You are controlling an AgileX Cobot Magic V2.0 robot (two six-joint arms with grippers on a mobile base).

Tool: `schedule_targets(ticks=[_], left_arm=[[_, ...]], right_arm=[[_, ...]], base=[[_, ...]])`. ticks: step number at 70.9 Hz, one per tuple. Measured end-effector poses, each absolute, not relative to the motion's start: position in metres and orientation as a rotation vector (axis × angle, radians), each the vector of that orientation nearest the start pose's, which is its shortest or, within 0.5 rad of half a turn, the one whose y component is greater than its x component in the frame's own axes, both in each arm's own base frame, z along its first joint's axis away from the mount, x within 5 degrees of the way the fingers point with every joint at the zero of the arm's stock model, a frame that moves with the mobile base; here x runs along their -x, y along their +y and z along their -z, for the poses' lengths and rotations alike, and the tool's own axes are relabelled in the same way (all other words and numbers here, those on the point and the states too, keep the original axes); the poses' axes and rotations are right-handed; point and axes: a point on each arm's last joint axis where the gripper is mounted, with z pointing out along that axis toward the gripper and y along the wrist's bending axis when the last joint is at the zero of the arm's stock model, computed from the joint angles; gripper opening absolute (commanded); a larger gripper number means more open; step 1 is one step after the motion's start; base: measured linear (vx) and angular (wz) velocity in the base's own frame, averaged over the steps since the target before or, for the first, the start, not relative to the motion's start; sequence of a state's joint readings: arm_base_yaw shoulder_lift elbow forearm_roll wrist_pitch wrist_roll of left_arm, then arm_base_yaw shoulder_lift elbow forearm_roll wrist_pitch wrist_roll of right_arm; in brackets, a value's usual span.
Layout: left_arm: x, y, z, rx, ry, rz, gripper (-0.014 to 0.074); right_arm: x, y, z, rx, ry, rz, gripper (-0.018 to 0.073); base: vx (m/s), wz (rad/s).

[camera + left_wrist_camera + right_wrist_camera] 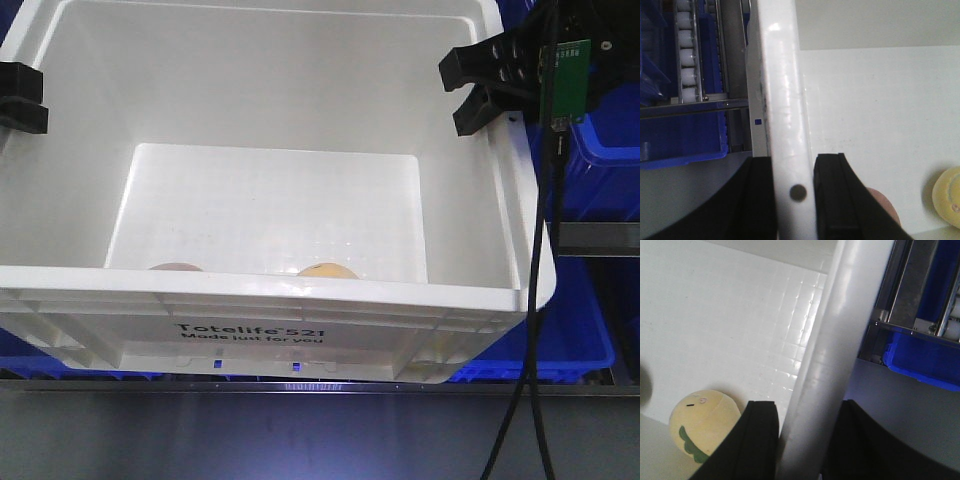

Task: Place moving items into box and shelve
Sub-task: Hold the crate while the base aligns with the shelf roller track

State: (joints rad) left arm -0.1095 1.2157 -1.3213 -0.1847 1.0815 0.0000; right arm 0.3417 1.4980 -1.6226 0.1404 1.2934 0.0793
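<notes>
The box (270, 290), a large white tote with black print, fills the front view and is held at both side rims. My left gripper (22, 97) is shut on the left rim (785, 100), one finger outside the wall and one inside, as the left wrist view shows for this gripper (794, 167). My right gripper (458, 90) is shut on the right rim (840, 330), and in its wrist view that gripper (807, 415) straddles the wall. On the box floor lie two moving items: a pale yellow lump (325, 270) (700, 422) (947, 195) and a pinkish lump (175, 267) (885, 207).
Blue bins (600, 140) sit on a metal rack behind and right of the box. A roller track (687, 50) and another blue bin (680, 135) lie left of it. A grey shelf edge (300, 385) runs below the box front. A black cable (540, 300) hangs at the right.
</notes>
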Motion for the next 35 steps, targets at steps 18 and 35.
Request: schedule_targets(ticks=[18, 35], left_arm=[[-0.2339, -0.0406, -0.4015, -0.099, 2.456, 0.286, -0.0004], [-0.2339, -0.0406, -0.4015, -0.099, 2.456, 0.286, -0.0004]], right_arm=[[-0.2795, 0.1124, -0.4022, 0.344, 2.652, -0.329, -0.0003], [-0.2795, 0.1124, -0.4022, 0.344, 2.652, -0.329, -0.0003]], base=[[0.16, 0.00], [0.16, -0.04]])
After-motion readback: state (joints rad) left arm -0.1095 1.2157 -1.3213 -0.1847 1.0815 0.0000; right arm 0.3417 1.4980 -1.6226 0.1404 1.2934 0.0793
